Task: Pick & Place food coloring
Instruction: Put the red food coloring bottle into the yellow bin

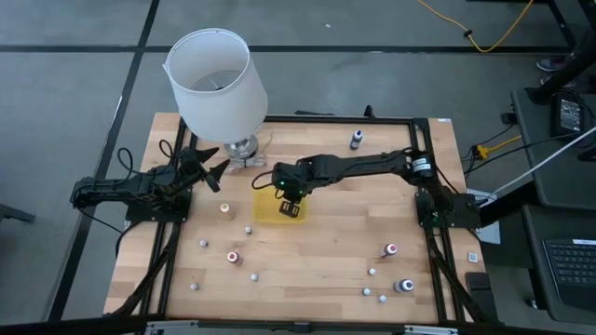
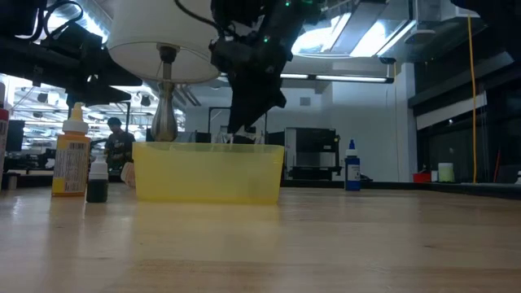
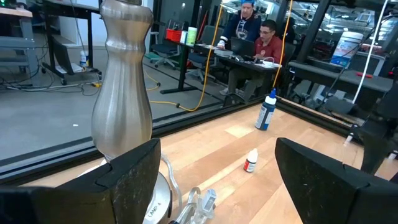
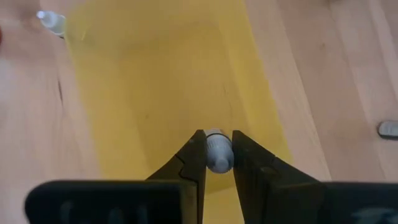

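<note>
Right gripper (image 4: 215, 152): fingers pinch a small bottle (image 4: 217, 151) over the yellow tray (image 4: 168, 81), seen only by its wrist camera | left gripper (image 1: 207, 167): fingers apart, near the lamp (image 1: 216, 79) | far: more bottles (image 1: 391, 249) spread on the surface (image 1: 317, 270), clear from above.

My table (image 1: 307, 270) is pale wood with visible grain and a smooth, faintly satin top, edged by a matt black metal frame (image 1: 424, 119). My right gripper (image 4: 214, 158), fingers matt black plastic, is clamped on a small whitish plastic bottle (image 4: 217, 152) above the yellow tray (image 4: 155, 93), which looks like smooth, slightly translucent plastic. At my 11 o'clock the lamp stem (image 3: 123, 81) is brushed, softly shining metal under a matt white shade (image 1: 216, 82).
</note>
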Available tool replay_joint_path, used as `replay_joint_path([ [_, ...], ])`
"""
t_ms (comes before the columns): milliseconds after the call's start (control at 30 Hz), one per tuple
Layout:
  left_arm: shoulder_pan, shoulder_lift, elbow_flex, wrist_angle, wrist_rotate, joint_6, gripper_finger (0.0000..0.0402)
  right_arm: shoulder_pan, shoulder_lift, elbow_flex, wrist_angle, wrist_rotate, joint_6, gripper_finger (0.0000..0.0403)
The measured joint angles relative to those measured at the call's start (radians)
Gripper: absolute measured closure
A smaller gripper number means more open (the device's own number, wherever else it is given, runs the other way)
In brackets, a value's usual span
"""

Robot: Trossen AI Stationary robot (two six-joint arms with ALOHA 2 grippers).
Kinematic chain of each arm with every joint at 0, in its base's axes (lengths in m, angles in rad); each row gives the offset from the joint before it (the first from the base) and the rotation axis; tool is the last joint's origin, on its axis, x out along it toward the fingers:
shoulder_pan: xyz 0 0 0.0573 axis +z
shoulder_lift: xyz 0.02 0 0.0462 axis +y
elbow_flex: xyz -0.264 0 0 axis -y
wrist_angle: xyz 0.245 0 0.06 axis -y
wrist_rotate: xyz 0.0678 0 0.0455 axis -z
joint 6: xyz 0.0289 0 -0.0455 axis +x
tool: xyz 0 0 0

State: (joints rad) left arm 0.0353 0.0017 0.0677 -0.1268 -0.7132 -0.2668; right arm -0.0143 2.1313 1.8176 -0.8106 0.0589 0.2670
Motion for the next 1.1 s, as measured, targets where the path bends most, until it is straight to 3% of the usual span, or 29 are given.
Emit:
replay_joint_path([
  [633, 0.000, 0.000, 0.000, 0.000, 0.000, 0.000, 0.0090, -0.003, 0.110, 0.000, 0.031, 0.000, -0.028, 0.0340],
  [800, 0.000, 0.000, 0.000, 0.000, 0.000, 0.000, 0.0090, -0.007, 0.109, 0.000, 0.033, 0.067, -0.046, 0.0331],
  [1100, 0.000, 0.000, 0.000, 0.000, 0.000, 0.000, 0.0090, -0.021, 0.109, 0.000, 0.033, 0.072, -0.069, 0.0330],
])
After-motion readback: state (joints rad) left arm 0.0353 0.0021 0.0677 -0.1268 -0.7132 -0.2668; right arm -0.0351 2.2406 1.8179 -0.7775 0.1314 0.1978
